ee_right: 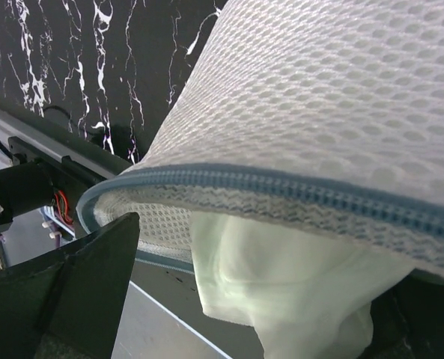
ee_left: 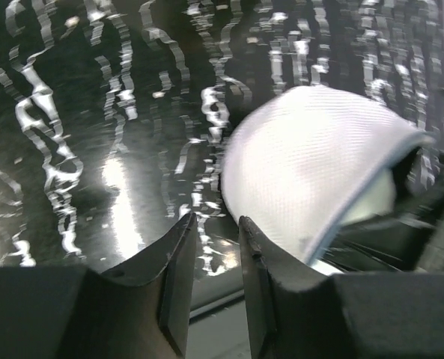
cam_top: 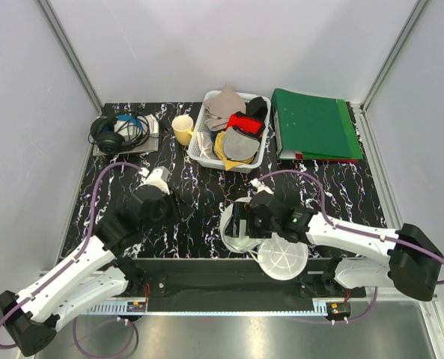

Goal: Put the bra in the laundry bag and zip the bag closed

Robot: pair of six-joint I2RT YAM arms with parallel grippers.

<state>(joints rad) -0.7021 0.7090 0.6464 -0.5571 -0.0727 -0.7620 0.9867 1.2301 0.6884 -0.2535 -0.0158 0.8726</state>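
Observation:
The laundry bag is a white mesh drum with a blue-grey zip, lying at the table's near edge, its mouth open and its round flap folded out toward the front. In the right wrist view the bag's mesh and zip arch over the off-white bra, which hangs out of the open mouth. My right gripper is at the mouth, jaws wide on either side of the bra, with a gap beside the left finger. My left gripper is narrowly open and empty, just left of the bag.
A white lattice basket of grey, red and yellow garments stands at the back centre. A yellow cup and headphones are at the back left, a green binder at the back right. The bag overhangs the table's front edge.

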